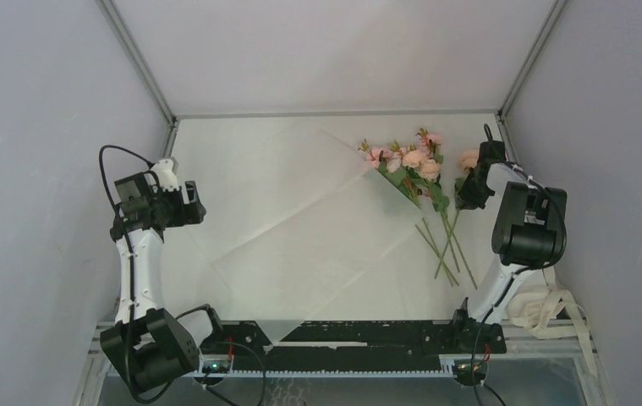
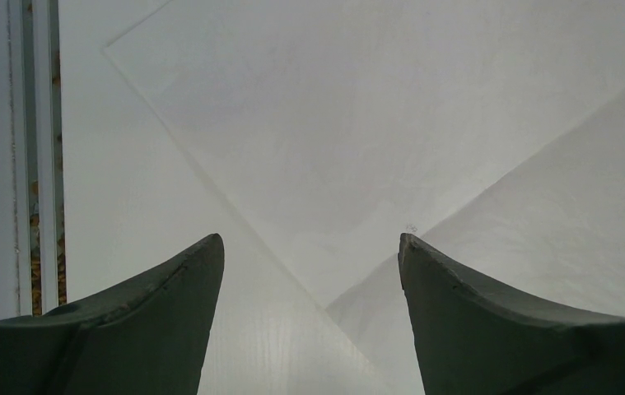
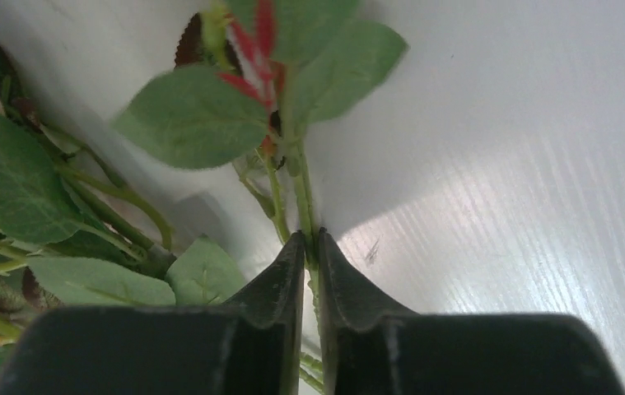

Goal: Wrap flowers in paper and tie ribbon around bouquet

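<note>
- At the paper's (image 1: 300,220) far right corner lay the flowers (image 1: 410,165). The pink heads rested on the sheet's edge and the long stems ran off it toward the near right, over bare table (image 1: 385,300).
- Just right of the paper, the right gripper (image 3: 310,239) had its jaws drawn almost together on one thin green stem of the flowers. Leaves crowded in on its left side.
- Off the paper's left corner, the left gripper (image 2: 310,247) hung with its jaws wide apart and nothing between them, above the sheet's edge and a fold line.
- Well to the near right of the paper, by the right arm's base, the ribbon (image 1: 545,309) lay in a loose cream heap, partly behind the arm.
- The paper lay flat as a tilted diamond, one part overlapping another. Its near corner reached the black rail (image 1: 368,331).
- The paper's far edges barely showed against the white table.
- Seen from above, one rose head beside the right gripper was half hidden by it.
- In the right wrist view the leaves were blurred and the gripped stem still showed below the fingertips. Whether that stem was clear of the table could not be told.
</note>
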`<state>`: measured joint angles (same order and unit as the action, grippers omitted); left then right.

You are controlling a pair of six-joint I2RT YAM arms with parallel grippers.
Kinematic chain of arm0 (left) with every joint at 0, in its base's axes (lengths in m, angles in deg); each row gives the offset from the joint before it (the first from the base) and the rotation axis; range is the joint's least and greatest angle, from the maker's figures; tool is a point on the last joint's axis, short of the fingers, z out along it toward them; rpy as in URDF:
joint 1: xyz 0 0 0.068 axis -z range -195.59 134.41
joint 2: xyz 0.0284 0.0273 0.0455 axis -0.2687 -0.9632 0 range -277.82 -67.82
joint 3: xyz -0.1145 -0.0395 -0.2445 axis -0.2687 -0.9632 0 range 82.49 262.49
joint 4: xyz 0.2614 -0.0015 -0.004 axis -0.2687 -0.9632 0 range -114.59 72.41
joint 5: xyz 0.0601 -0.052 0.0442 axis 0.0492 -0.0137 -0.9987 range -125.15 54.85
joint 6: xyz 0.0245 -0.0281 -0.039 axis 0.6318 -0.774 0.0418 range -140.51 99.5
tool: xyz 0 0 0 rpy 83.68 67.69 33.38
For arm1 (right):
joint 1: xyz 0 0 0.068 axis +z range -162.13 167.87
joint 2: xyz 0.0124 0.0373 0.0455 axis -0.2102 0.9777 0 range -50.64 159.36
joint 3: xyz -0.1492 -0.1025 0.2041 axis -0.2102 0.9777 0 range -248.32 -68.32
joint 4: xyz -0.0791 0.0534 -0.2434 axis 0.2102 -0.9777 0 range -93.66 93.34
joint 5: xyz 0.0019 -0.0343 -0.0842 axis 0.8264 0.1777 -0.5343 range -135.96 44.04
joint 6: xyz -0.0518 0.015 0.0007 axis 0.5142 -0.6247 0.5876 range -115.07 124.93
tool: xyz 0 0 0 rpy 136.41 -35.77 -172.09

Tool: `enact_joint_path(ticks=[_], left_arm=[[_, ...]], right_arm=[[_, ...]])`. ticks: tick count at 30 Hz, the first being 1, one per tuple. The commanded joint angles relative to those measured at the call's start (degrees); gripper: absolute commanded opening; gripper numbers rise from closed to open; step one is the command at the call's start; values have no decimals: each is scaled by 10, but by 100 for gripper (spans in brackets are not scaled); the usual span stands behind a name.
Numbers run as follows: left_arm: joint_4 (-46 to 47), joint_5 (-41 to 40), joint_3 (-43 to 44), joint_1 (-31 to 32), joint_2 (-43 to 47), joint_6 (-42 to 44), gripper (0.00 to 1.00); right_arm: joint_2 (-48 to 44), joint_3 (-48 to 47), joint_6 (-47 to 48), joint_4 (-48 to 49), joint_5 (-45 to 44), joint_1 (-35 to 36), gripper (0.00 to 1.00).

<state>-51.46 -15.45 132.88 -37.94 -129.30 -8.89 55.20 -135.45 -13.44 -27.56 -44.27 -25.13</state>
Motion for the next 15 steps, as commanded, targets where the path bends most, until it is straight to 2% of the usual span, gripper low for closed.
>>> enact_joint_path(ticks=[1,5,10,12,15], left_arm=[[3,9,-7,4,6,12,82],[4,13,-7,4,6,9,82],[3,12,-8,7,7,8,82],[2,11,-8,7,10,8,82],[3,11,-8,9,14,9,82]], right_arm=[[4,-32,39,-4,-99,0,13],[-90,-34,62,17,-234,1,0],[-232,-34,85,75,-389,18,0],[-287,-25,128,131,-472,49,0],[-365,9,265,303,-570,112,0]])
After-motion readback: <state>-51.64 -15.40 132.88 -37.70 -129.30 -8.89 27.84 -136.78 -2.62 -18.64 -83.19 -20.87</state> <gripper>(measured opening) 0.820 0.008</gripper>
